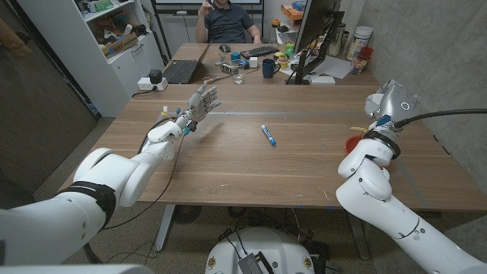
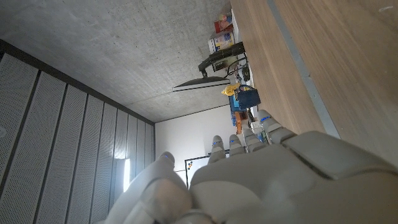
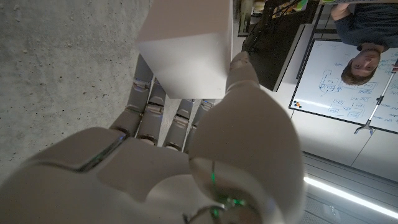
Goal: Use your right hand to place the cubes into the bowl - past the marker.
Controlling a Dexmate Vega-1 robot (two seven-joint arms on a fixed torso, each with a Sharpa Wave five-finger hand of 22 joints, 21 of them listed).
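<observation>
In the right wrist view my right hand [image 3: 211, 149] pinches a white cube [image 3: 186, 46] between thumb and fingers. In the head view the right arm's wrist [image 1: 390, 101] stands at the table's right edge, just above and behind a red bowl [image 1: 353, 144], which the forearm partly hides. The hand and a bit of the cube show beyond the wrist there. A blue marker [image 1: 268, 135] lies near the table's middle, left of the bowl. My left hand [image 1: 202, 102] hangs over the far left of the table, its fingers spread and holding nothing; its palm side shows in the left wrist view.
Across the table's far side stand a laptop [image 1: 181, 71], a dark mug [image 1: 269, 68] and a monitor [image 1: 316, 30] among small clutter. A person [image 1: 227, 23] sits behind them. A white cabinet [image 1: 99, 46] stands at the back left.
</observation>
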